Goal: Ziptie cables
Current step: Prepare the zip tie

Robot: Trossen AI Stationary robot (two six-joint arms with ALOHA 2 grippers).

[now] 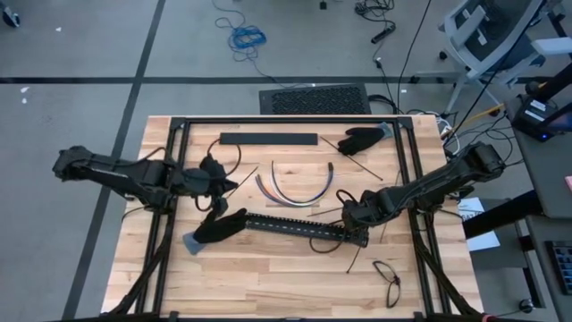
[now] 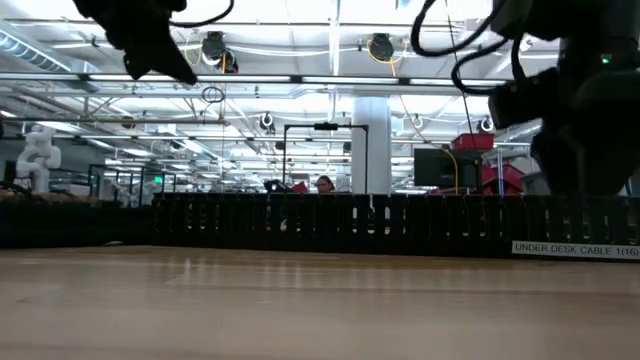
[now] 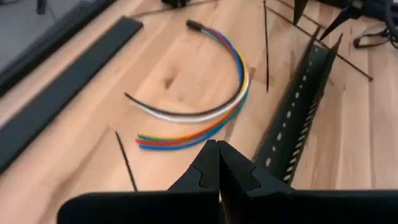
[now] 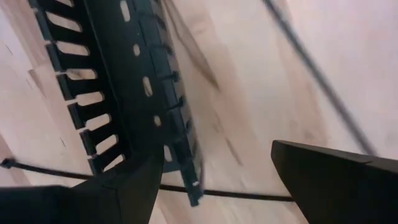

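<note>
The cables point(image 1: 290, 190) are sitting in a curved fan near the middle of the table point(image 1: 268, 277), loose and not bundled yet, with nothing touching them. In the left wrist view you can see them point(image 3: 205, 109) as a rainbow arc plus a white and a dark strand, ends splayed apart.

The black slotted cable tray point(image 1: 295, 227) lies just past them at about 6 o'clock. Your right gripper point(image 1: 353, 225) is down at the tray's 3 o'clock end with its fingers spread wide around the end of it point(image 4: 134, 93), not pinching anything that I can see. A thin black zip tie point(image 4: 236, 196) runs across the wood right under that end.

The left gripper point(image 1: 217, 182) hovers at about 9 o'clock of the cables, fingers pressed together and holding nothing.

If you're going for the tray end, I'd square the fingers so one lands on each wall before closing; the slotted side looks flexy and could twist out. Watch that the stray tie doesn't get pinched along with it. The loose strands will probably scatter if the tray sweeps through them, so keep it moving clear of the arc.
</note>
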